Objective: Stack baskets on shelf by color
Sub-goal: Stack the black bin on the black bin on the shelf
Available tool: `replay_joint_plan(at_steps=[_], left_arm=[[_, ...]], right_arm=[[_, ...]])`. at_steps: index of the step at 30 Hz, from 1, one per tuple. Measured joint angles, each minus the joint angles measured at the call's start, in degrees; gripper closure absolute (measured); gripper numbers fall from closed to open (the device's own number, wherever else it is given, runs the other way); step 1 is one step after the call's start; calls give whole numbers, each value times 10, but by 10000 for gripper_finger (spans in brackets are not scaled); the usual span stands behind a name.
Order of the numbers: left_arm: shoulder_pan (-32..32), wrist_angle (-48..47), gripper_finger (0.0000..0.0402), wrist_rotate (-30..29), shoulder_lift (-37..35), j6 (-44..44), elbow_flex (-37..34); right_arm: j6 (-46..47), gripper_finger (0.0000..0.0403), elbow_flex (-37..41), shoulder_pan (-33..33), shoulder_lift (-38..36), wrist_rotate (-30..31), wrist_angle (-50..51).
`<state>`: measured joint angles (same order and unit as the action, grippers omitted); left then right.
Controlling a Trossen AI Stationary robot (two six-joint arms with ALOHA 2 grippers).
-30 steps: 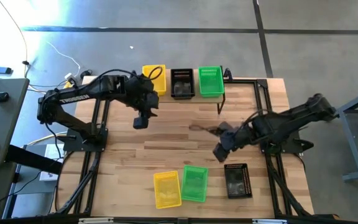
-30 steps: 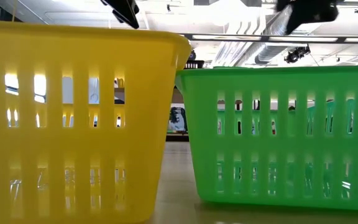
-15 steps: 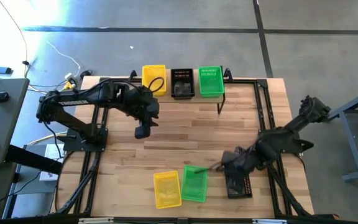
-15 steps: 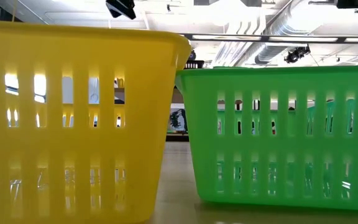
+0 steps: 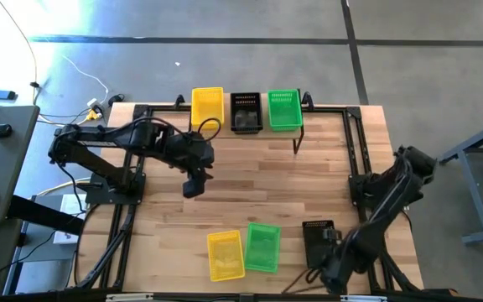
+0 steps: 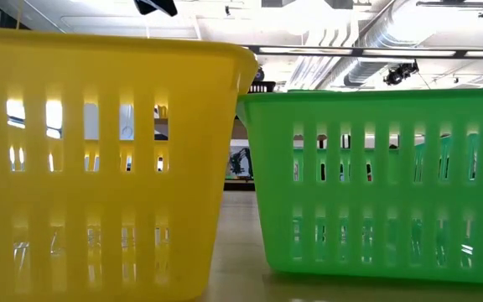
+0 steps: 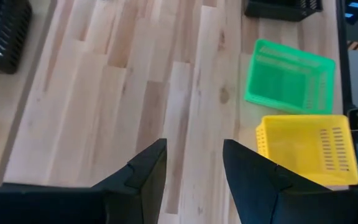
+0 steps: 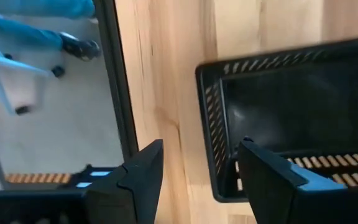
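STEP: black basket (image 8: 303, 118) pickup | right gripper (image 8: 197, 180) unclenched, rim wall not yet between its fingers | NEXT: closure is required — then lift | left gripper (image 7: 194, 165) unclenched, idle

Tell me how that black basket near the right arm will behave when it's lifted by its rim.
The black basket probably lifts lightly: thin slotted walls, nothing visible inside. Gripped by one wall, it may tilt. The right end effector is open above the basket, still on its way to the rim.
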<state>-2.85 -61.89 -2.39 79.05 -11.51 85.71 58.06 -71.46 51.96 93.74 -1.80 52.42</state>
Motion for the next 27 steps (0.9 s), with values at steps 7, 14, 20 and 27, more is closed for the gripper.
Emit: replay_joint_plan(at_steps=[7,14,20,27], left_arm=[[27,0,253,-29,0,-30,0],[48,0,252,-45,0,-35,0],[57,0,252,-45,0,-35,0],[57,0,252,-45,0,-35,0]], right_arm=[[7,215,0,36,48,13,0],[21,233,0,40,86,33,10],[19,264,0,40,113,33,14],[19,301,0,38,124,31,17]])
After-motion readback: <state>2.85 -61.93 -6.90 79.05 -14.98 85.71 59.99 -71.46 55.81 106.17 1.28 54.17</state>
